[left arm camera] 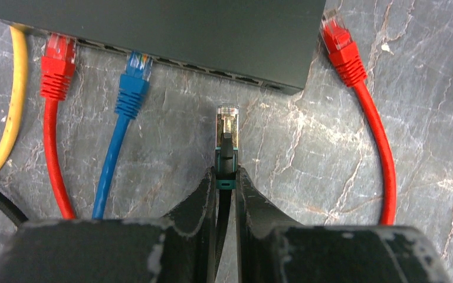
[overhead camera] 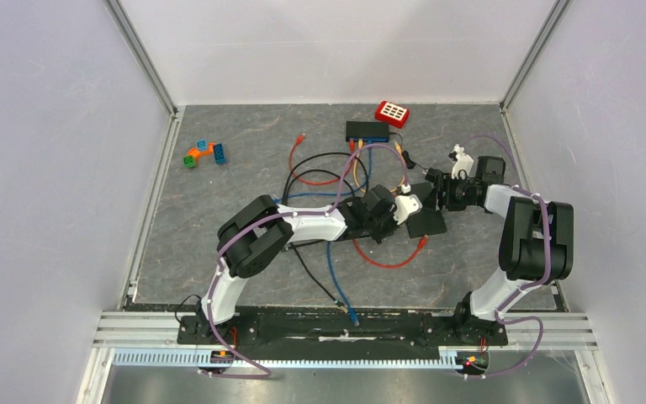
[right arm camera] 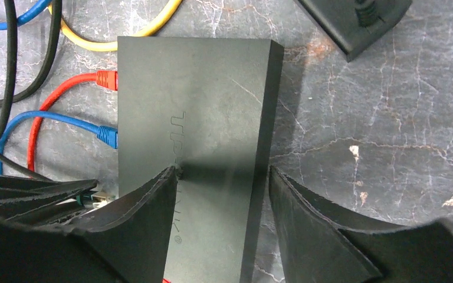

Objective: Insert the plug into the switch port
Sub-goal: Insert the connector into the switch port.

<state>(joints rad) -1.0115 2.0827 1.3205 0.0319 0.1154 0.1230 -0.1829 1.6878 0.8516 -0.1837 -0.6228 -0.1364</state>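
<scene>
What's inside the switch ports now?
A red plug and a blue plug are seated in the switch. The held plug is outside. Other ports are shadowed; the end of the yellow cable is hidden.

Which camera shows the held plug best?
The left wrist view: the plug sits centre frame, pinched by the left gripper, just short of the switch. The right wrist view catches only its tip; in the top view it is too small to make out.
</scene>
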